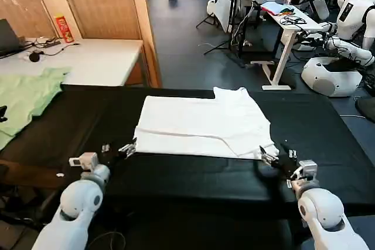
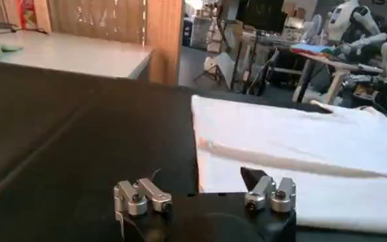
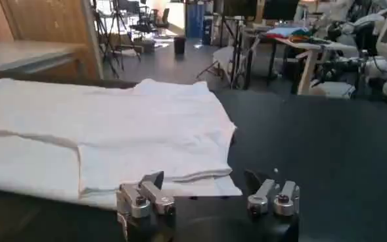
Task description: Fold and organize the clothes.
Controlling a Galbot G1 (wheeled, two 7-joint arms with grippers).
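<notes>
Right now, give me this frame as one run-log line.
stage: fold in progress | T-shirt: partly folded, flat on black table | left gripper: at near-left corner, jaws open | right gripper: at near-right corner, jaws open

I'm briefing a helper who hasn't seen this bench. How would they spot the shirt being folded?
Find the long black table in front of the robot. On its middle lies the white T-shirt, partly folded, with the left gripper and right gripper at its near corners. The light green garment lies off at the left end; the T-shirt is plain white.
</notes>
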